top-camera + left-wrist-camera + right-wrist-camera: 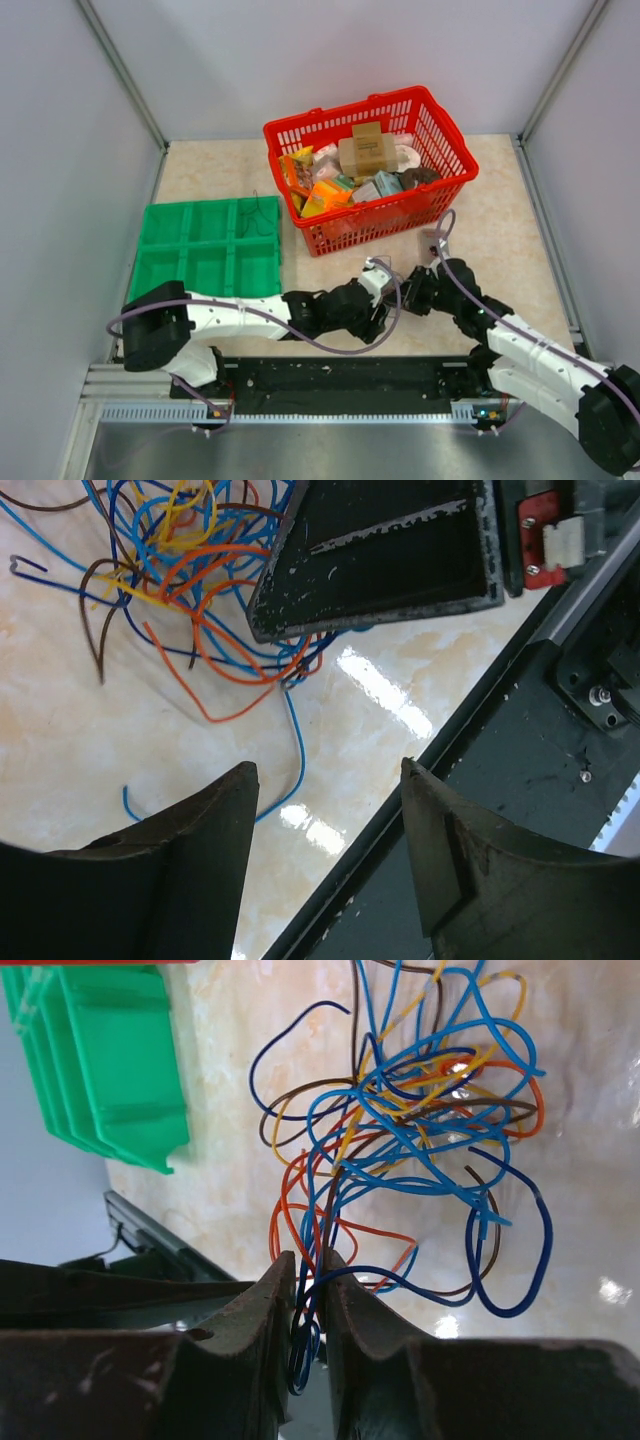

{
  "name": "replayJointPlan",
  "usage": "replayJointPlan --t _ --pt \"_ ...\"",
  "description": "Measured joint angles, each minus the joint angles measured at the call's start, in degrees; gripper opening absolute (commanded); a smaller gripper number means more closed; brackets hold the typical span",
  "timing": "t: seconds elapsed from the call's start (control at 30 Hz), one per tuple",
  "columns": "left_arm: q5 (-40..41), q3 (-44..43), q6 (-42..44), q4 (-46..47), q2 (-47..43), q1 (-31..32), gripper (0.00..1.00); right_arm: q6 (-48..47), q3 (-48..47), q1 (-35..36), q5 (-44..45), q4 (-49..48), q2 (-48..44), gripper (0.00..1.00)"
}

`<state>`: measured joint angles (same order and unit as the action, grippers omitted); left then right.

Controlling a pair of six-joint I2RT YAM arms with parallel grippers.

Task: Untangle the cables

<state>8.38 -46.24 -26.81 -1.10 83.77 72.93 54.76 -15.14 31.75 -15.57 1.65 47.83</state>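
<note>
Grey walls [60, 150] are closing in a pale marbled tabletop [500, 200], with a red basket [380, 222] of packets [367, 150] sitting at about one o'clock and a green tray [200, 270] of compartments lying at about nine o'clock. Both arms are meeting near the middle of the table, toward six o'clock from the basket.

The cables [420, 1110] are lying on the bare surface between the two wrists. They are one loose knot of light blue, dark blue, orange, yellow and brown strands crossing over each other. The right gripper [308, 1270] is pinching a few of them at the knot's six o'clock edge, its fingers pressed together on a small bundle of blue and orange loops. The left gripper [330, 780] is hanging close by with its fingers spread and nothing between them. From its camera the knot is sitting at about eleven o'clock, and one blue strand is trailing out toward the fingers.

Judging by how things lie, the work is barely started. No strand in the wrist views is lying clear of the others, and the colours are all looping through one another. A fine dark line seems to be resting in the tray compartment nearest the basket — too thin in the overhead view to say whether it is a cable. Nearly every strand is waiting to be drawn out singly — probably with one hand anchoring the knot and the other pulling.
</note>
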Motion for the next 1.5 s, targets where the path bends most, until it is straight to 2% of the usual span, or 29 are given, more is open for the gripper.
replayJointPlan --t 0.1,0.17,0.23,0.37,0.5,0.57,0.7,0.83,1.0,1.13,1.5 --pt "0.1 -1.2 -0.3 0.6 2.1 0.0 0.54 3.4 -1.6 0.0 -0.2 2.9 -1.4 0.14" --pt "0.7 -1.2 -0.8 0.8 1.9 0.0 0.53 4.4 -2.7 0.0 -0.3 4.4 -2.6 0.10" --pt "1.6 -0.5 -1.2 1.5 0.5 0.0 0.60 4.7 -3.8 0.0 -0.5 5.5 -4.1 0.04" --pt "1.5 2.6 -3.5 3.7 -6.4 -0.7 0.78 3.8 -5.3 0.0 -1.4 5.9 -5.2 0.02" --pt "-0.5 2.8 -8.3 5.0 -10.3 -3.9 0.80 2.3 -5.6 0.0 -2.2 6.4 -5.2 0.02" --pt "-2.4 2.8 -11.4 4.9 -11.0 -6.4 0.75 1.8 -5.6 0.0 -2.5 6.8 -5.2 0.02" --pt "-7.2 2.8 -17.6 3.5 -11.0 -10.2 0.54 0.8 -5.6 0.0 -2.6 7.1 -5.2 0.02" --pt "-11.7 2.6 -23.5 3.2 -9.8 -11.7 0.53 0.2 -5.6 0.0 -3.0 7.2 -5.2 0.02" --pt "-17.9 2.2 -29.3 5.7 -4.6 -13.0 0.36 -0.6 -5.6 0.0 -3.8 7.2 -5.2 0.03" --pt "-19.3 2.2 -31.7 6.5 -1.8 -13.9 0.33 -0.7 -5.6 0.0 -4.0 7.2 -5.5 0.03" --pt "-17.5 0.6 -32.1 7.1 -0.9 -14.0 0.29 -1.2 -5.6 0.0 -4.2 7.2 -6.2 0.03"
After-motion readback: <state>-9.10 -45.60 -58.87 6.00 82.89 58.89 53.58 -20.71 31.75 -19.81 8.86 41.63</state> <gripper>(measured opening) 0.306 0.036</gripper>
